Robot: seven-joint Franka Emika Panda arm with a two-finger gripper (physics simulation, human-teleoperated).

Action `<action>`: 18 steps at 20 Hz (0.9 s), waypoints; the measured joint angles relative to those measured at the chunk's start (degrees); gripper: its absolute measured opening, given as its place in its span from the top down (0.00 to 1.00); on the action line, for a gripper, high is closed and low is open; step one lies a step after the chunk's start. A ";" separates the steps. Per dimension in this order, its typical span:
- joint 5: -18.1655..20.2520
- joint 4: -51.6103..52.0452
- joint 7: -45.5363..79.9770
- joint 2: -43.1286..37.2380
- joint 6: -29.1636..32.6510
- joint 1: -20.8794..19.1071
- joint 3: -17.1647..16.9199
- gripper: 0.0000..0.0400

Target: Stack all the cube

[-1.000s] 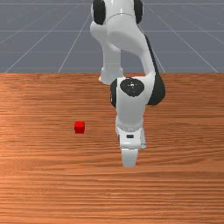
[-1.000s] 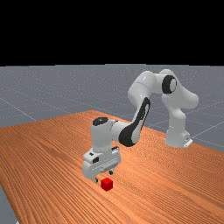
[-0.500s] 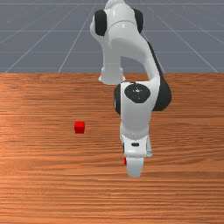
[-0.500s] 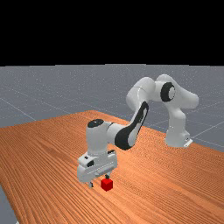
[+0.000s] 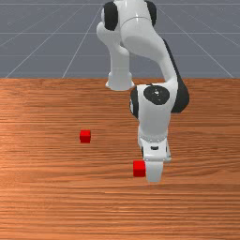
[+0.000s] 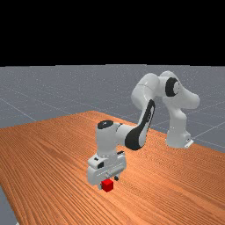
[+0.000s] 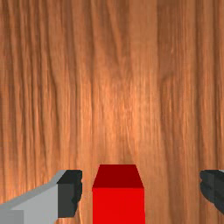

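1 cube (image 5: 139,168) lies just to the front view's left of the wide-spread gripper (image 6: 108,182)

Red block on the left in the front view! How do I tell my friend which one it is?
Find the big wooden table, with the white arm reaching over it. In the front view, look left of the arm for a small red cube. It stands off by itself, while the other red cube peeks out right beside the arm's end.

The wooden surface (image 5: 47,201) is backed by grey floor (image 6: 44,92), crossed by pale lines (image 5: 47,33); above, blackness (image 6: 110,30) is seen in the far view.
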 joint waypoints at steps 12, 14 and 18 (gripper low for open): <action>-0.15 -1.22 0.88 3.43 4.58 0.47 -0.29 0.01; -0.39 -4.48 0.67 1.93 7.89 0.55 -0.37 0.01; -0.90 -4.24 -4.52 1.88 6.19 -1.70 0.28 0.00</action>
